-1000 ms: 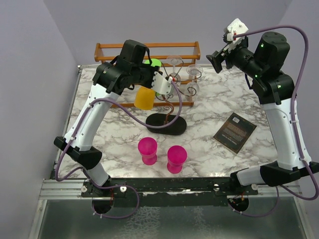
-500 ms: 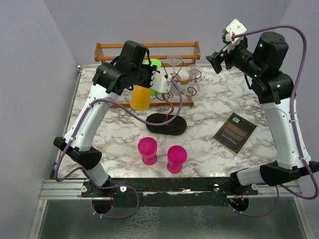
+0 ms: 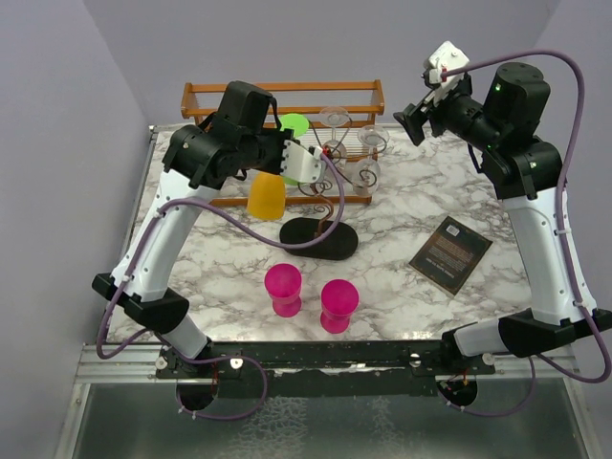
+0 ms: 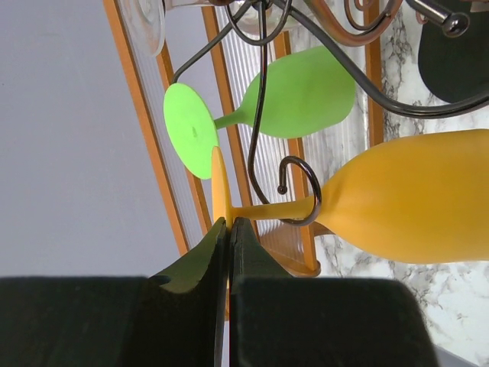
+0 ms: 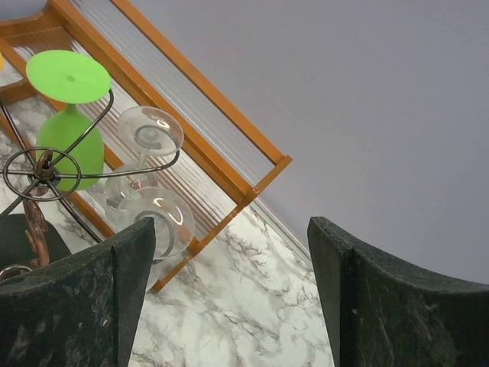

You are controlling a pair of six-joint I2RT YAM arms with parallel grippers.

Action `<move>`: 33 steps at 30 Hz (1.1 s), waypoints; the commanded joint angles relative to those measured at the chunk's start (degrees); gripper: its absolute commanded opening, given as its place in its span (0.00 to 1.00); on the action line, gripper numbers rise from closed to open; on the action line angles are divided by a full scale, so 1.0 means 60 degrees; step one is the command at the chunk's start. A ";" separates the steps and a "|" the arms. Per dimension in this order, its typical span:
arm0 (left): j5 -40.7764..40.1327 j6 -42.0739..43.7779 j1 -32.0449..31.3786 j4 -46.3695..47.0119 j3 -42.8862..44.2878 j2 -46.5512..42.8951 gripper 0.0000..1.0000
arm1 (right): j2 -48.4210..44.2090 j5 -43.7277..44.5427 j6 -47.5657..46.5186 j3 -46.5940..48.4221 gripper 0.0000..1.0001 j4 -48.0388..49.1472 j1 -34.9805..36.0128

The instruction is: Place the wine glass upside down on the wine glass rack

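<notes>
Left gripper [image 4: 229,228] pinches foot of opaque orange plastic wine glass [image 4: 412,200], stem in dark wire rack [image 4: 315,193] hook by worktop's far edge; half-seated stem could slip out on release.

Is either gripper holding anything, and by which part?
Left gripper grips the orange wine glass by its round foot, edge-on; right gripper is open and empty.

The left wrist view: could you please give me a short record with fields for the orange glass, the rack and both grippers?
left gripper: shut on the foot of the opaque orange wine glass
stem: inside a curled hook of the dark wire wine glass rack
neighbour: lime green wine glass, hanging upside down from the rack
right gripper: open, empty
</notes>
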 commanded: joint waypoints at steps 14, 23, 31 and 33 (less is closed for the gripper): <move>0.1268 -0.0142 -0.0064 -0.0078 -0.0545 -0.0259 0.06 | -0.0027 -0.0316 -0.0226 -0.0179 0.80 -0.0164 -0.0066; 0.1602 -0.0121 -0.0065 -0.0486 -0.0483 -0.0306 0.15 | 0.0012 -0.0330 -0.0271 -0.0249 0.80 -0.0183 -0.0063; 0.1874 -0.0162 -0.0065 -0.0781 -0.0451 -0.0401 0.30 | 0.0061 -0.0339 -0.0338 -0.0227 0.80 -0.0281 -0.0066; 0.1941 -0.0251 -0.0065 -0.0799 -0.0389 -0.0445 0.34 | 0.0046 -0.0316 -0.0379 -0.0209 0.80 -0.0370 -0.0055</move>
